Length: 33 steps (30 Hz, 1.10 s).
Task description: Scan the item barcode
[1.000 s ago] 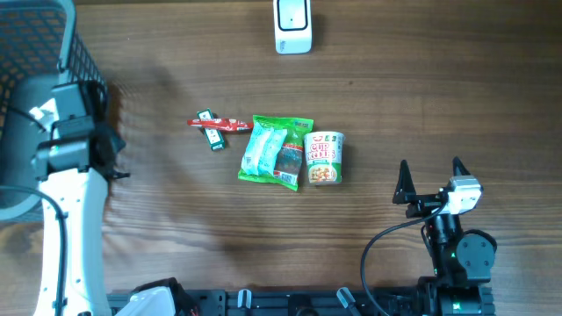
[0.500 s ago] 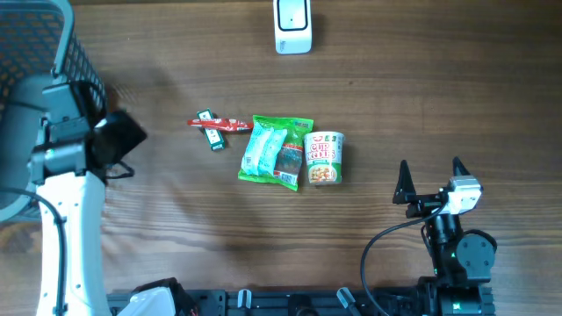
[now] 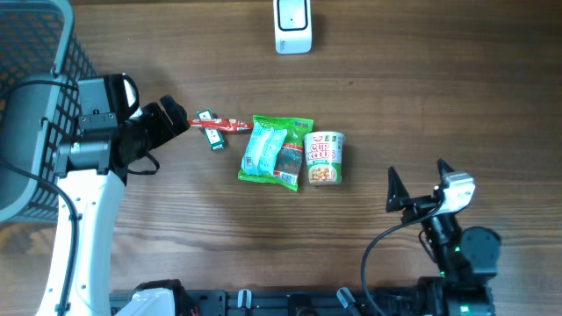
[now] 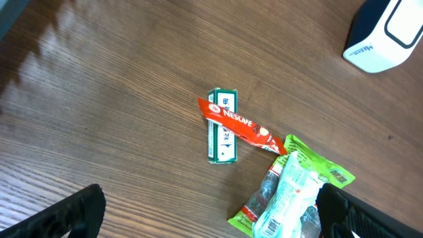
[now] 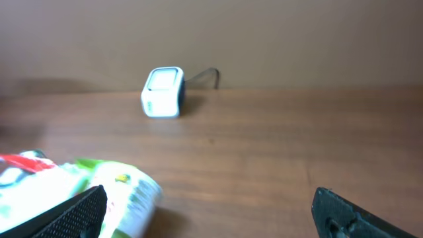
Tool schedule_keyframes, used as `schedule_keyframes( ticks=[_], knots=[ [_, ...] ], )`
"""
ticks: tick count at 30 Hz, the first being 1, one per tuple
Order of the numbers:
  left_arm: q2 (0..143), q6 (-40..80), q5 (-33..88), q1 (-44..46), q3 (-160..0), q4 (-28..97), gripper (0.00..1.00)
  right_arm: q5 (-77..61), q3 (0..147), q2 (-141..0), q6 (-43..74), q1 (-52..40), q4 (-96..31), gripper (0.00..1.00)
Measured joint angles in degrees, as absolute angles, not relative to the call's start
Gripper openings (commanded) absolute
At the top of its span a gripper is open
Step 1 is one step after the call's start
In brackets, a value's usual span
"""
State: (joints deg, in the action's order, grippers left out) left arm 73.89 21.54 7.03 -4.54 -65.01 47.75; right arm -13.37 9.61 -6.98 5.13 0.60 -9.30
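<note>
One scanner (image 3: 292,26), one basket (image 3: 77,60), one cup (image 3: 323,159), one bag (image 3: 275,151), one sachet (image 3: 225,124), one box (image 3: 213,139)

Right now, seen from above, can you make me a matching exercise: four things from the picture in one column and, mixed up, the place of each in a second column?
Things
1. scanner
2. noodle cup
3. red stick
4. basket

Places
A. lying across the small green box
B. at the left edge of the view
C. right beside the green bag
D. alone at the far edge of the table

Pairs: 1-D, 2-C, 3-A, 4-B
</note>
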Motion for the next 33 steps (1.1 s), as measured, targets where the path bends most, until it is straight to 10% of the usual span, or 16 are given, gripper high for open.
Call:
schedule_keyframes(
  ticks=[14,16,21,33],
  knots=[
    [74.04,21.54,7.40,-4.54,-64.99,47.72,1.00,-26.22,71.96,-63.35,6.31,0.60,-59.99,0.95],
    [74.04,21.56,7.40,-4.54,-64.99,47.72,1.00,-26.92,74.22,-68.25,7.25,0.60,-62.65,0.83],
    [74.04,21.54,7.40,-4.54,-64.99,47.72,1.00,-27.88,74.76,-80.14,7.81,-0.89,-65.17,0.99],
    [74.04,21.54,7.40,-4.54,-64.99,47.70,1.00,-25.41,74.76,-95.09,7.22,-14.24,-60.93,1.00]
  ],
)
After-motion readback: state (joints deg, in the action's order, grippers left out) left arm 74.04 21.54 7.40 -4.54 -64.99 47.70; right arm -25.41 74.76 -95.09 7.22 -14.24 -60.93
